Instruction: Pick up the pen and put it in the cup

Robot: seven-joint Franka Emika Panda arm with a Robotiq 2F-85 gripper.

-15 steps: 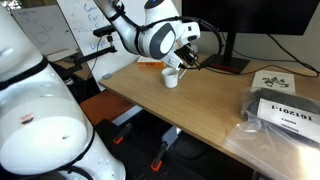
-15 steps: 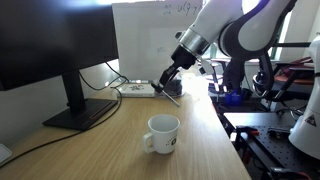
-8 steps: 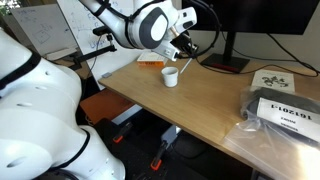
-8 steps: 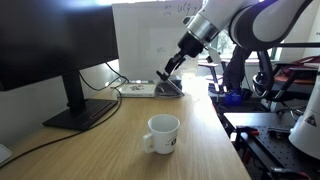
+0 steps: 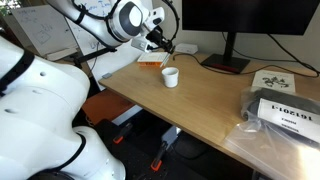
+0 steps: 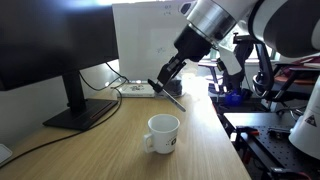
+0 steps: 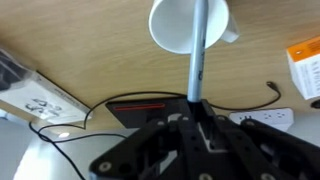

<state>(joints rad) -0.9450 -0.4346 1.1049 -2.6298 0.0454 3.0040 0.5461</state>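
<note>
Above the worktop (image 6: 120, 150), near its far corner, the gripper (image 6: 162, 83) hangs w/ jaws clenched on the pen (image 6: 172, 98). Pen is thin & light grey-blue, slants down out of the jaws, and is clear of the surface. The white cup (image 6: 163, 133) stands upright on the worktop, open side up, handle to one side, nearer the camera than the gripper and apart from it. In the wrist view the pen (image 7: 198, 50) runs straight from the gripper (image 7: 197, 108) across the cup (image 7: 175, 25) mouth. Cannot tell from that view how high the tip sits over the rim. The monitor stand base (image 6: 80, 115) rests toward the back edge, and a white power strip (image 6: 135, 90) lies at the far edge, behind the gripper
</note>
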